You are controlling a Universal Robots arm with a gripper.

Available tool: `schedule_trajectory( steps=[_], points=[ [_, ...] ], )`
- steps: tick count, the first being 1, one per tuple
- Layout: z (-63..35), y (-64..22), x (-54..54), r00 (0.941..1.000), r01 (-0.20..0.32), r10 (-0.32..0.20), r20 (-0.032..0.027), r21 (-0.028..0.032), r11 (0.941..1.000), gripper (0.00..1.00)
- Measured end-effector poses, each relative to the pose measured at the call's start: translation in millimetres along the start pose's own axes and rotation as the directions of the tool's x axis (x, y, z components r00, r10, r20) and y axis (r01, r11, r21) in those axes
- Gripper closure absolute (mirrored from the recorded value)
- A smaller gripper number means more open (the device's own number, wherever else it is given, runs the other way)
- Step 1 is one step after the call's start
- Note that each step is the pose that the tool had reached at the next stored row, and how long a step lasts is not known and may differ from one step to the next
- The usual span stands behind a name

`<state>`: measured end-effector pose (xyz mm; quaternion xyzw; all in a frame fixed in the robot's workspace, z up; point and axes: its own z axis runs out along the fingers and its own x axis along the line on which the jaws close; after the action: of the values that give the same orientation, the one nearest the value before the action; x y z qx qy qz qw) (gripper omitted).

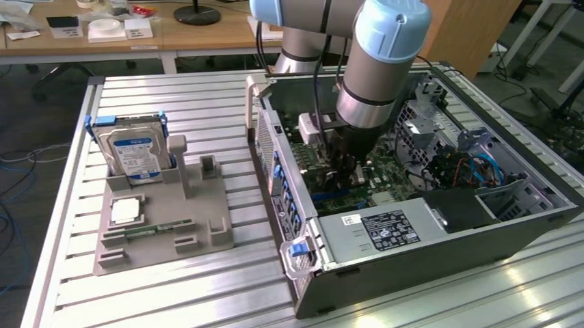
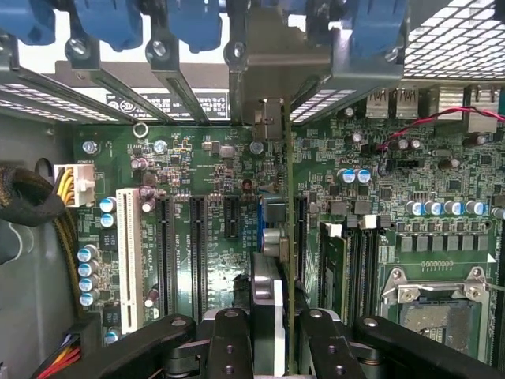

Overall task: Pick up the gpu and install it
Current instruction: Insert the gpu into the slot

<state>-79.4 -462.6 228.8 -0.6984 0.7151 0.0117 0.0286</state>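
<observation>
Black fingers (image 2: 229,347) of the hand (image 2: 268,347) are closed on the gpu (image 2: 272,304), a thin flat card held edge-on just beyond them over the green motherboard (image 2: 197,158). If tilted, its edge could be jammed against the narrow black slots (image 2: 197,245) beside it.

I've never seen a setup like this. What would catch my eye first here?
The big robot arm plunging into an open computer case on the slatted metal table. Its gripper holds a thin gpu edge-on above the green motherboard. To the exterior view's left, a blue-labelled hard drive stands in a grey holder.
</observation>
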Motion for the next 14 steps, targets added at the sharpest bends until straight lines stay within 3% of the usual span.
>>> schedule_trajectory(
  steps=[7, 14],
  points=[
    [6.7, 0.0, 0.4, 1.0, 0.0, 0.0, 0.0015, -0.0005, 1.0, 0.72],
    [4.3, 0.1, 0.2, 1.0, 0.0, 0.0, 0.0017, -0.0007, 1.0, 0.72]
  ],
)
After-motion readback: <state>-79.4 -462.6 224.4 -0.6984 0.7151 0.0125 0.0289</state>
